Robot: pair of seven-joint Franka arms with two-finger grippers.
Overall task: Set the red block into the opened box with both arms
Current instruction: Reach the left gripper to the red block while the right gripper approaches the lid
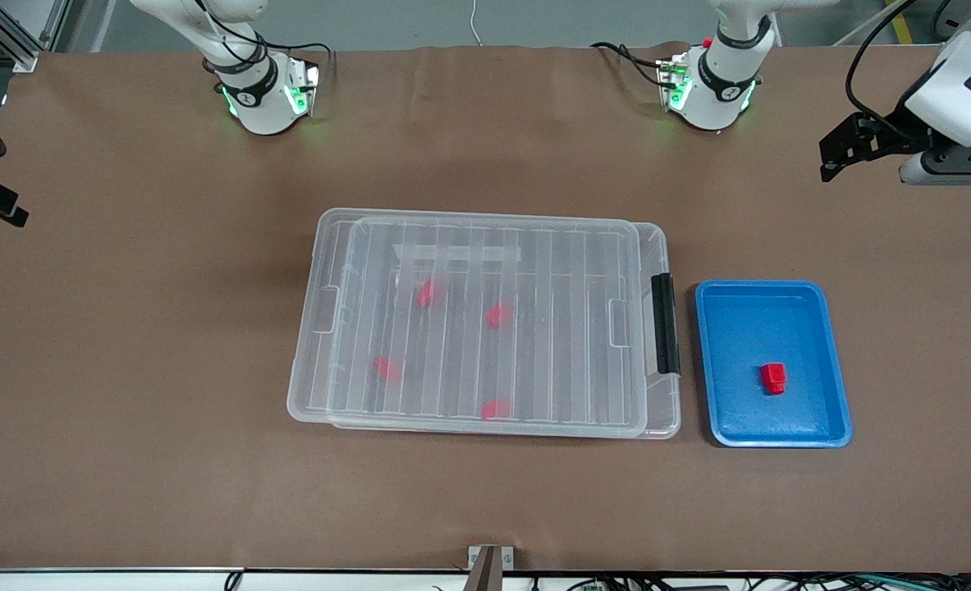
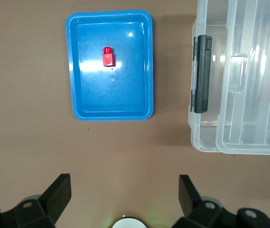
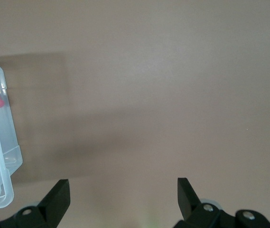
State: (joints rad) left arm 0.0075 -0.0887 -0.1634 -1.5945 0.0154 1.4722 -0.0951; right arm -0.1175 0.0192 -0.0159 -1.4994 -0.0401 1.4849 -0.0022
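While box [image 1: 485, 320] lidded, block [image 1: 773, 377] in tray [image 1: 830, 361].

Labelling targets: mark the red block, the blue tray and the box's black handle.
red block [image 1: 773, 377], front view, its top face.
blue tray [image 1: 836, 361], front view, its rim.
black handle [image 1: 665, 323], front view, middle of the bar.

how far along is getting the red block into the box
Nothing looks done yet. The red block lies in the blue tray, and the box has its lid on, with four other red pieces inside. Nothing is in hand: the left gripper hangs open over bare table at its own end, the right gripper open over bare table beside the box. Opening, picking and placing remain.
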